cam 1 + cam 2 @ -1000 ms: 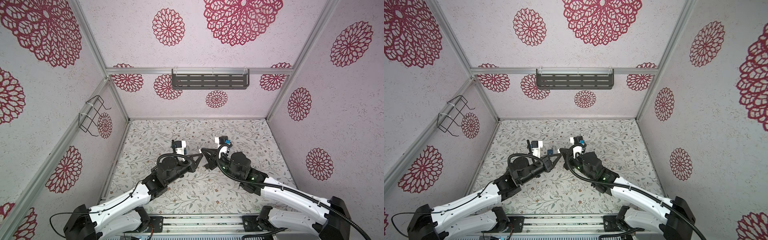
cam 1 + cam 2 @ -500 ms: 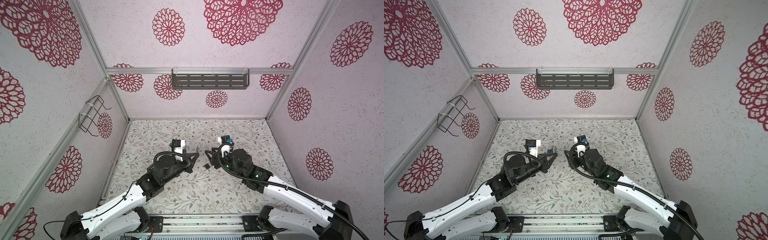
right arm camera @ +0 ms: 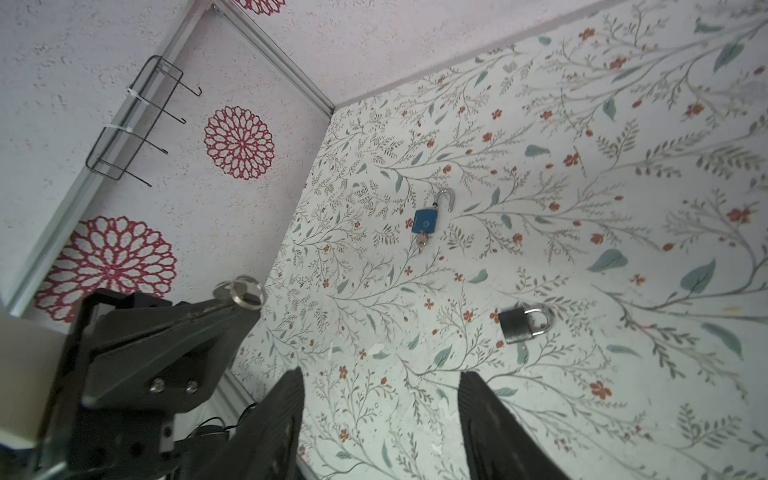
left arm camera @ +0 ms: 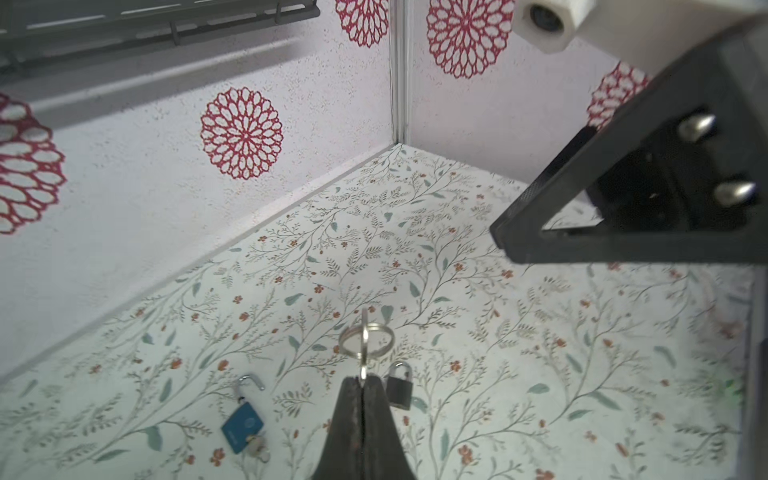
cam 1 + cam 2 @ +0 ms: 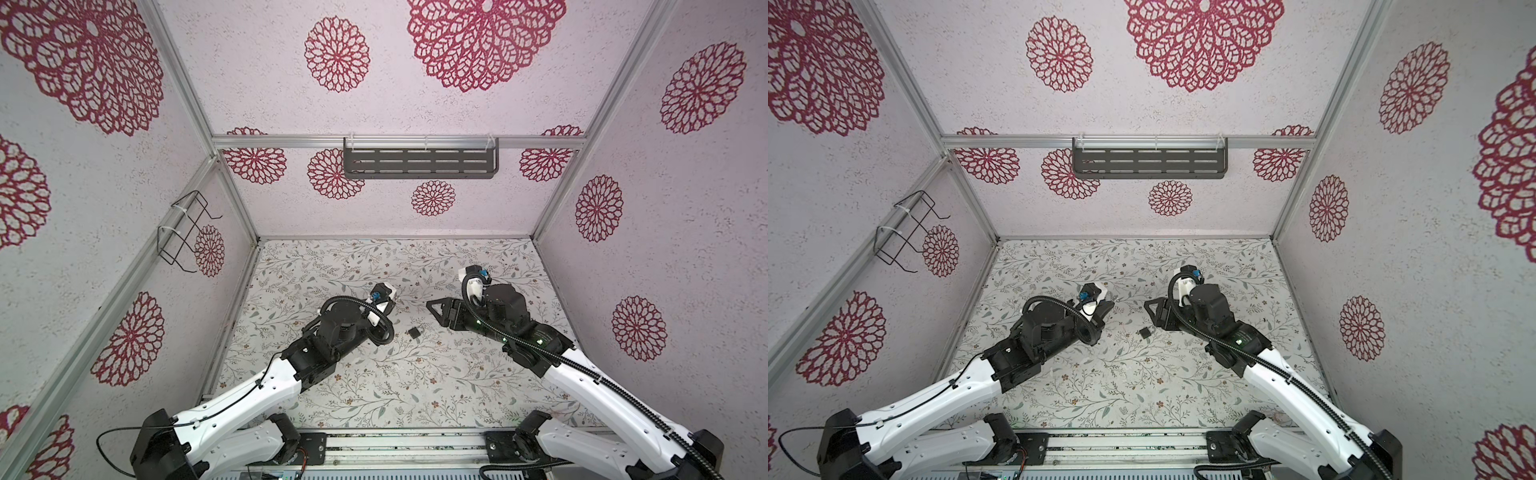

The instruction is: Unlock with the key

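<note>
Just dropped the black lock, looking shut, ahead of the right end effector, now apart. Still pinches the key ring in the left end effector. Needs another grab.

On table, shut padlock flat between left gripper and right gripper, touching neither, open padlock further left, apart, key in it, keyring in left gripper, shelf on back wall, rack on left wall.
</note>
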### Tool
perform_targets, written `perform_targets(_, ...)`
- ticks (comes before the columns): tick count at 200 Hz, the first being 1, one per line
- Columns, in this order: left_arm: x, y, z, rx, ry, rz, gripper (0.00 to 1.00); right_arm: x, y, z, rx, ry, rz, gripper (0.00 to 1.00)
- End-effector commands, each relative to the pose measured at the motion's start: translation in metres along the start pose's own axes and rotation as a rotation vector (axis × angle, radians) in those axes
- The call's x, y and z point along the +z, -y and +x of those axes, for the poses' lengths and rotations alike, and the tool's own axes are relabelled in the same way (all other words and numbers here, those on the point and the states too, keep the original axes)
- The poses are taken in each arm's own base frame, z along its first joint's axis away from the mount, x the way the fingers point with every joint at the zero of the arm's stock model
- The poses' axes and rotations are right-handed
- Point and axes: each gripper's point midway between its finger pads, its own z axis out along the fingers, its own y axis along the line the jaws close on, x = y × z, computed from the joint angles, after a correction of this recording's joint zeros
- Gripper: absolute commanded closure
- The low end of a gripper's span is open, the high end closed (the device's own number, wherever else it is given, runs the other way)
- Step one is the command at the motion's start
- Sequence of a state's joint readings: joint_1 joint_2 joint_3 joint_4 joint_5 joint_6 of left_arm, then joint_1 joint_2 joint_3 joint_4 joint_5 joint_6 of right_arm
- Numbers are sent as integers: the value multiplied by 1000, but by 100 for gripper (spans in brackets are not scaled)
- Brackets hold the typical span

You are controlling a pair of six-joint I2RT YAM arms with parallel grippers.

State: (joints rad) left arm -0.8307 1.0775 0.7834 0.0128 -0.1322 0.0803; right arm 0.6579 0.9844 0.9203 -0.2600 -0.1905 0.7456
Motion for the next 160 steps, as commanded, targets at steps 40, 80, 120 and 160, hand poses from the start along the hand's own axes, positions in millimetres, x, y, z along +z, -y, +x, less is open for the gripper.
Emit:
perform_targets(40, 9, 1, -1, 394, 64, -73, 100, -4, -44, -21, 262, -15, -209, 48)
perform_targets(80, 10, 8, -2, 473, 67, -58, 100, 12, -56, -21, 320, -66, -267, 55)
perform_targets(120, 16, 11, -3, 528, 64, -58, 100, 22, -68, -23, 318, -97, -286, 54)
perform_targets(160, 18, 13, -9, 541, 76, -61, 100, 34, -65, -19, 331, -127, -273, 56)
